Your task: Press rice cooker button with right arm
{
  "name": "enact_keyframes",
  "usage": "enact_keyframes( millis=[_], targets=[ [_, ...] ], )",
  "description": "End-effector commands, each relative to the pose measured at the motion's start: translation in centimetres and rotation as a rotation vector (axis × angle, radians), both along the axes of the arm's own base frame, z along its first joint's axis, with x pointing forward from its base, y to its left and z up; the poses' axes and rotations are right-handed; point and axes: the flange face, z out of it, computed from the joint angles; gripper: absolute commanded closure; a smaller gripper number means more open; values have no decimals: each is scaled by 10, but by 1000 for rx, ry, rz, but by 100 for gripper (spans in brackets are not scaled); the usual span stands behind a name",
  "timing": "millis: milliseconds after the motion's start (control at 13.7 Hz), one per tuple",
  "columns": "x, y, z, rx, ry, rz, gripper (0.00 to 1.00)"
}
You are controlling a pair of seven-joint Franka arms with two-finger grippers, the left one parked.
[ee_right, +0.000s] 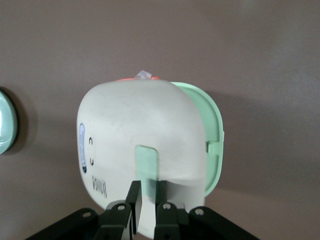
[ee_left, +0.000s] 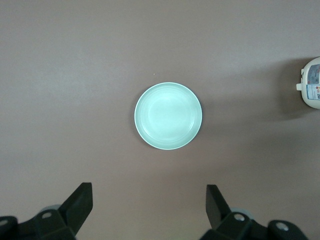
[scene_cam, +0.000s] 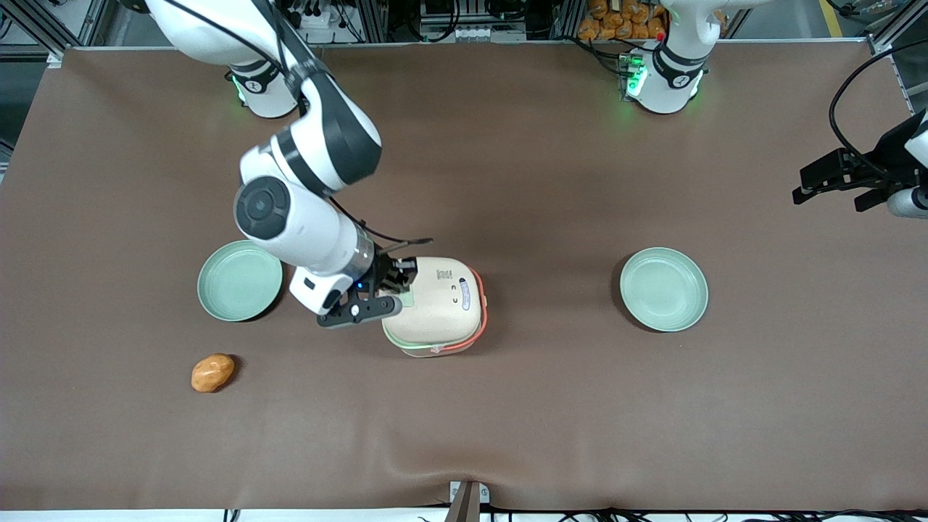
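The claw [ee_right: 146, 200] sits at the cooker's [ee_right: 142, 140] lid edge, fingers [ee_right: 133, 192] drawn nearly together with only a thin gap, gripping nothing. Their tips rest at the nearer end of the button [ee_right: 147, 162], so the reach looks done and the press seems underway or about to start; whether the pad is pushed in cannot be told. The cooker stands mid-table between two plates [scene_cam: 240, 280], closer to the one at the working arm's end.

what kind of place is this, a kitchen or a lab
Likely a robot lab: a brown-covered table framed by aluminium rails, with the right arm holding its gripper at the rice cooker button.
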Motion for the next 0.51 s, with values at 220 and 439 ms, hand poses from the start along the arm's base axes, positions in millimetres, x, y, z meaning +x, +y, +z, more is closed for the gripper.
enact_keyframes(
  millis=[220,439],
  targets=[
    [-26,-36,86,9,38,1,37],
    [-35,-93,140,-41,-4,-9,0]
  ],
)
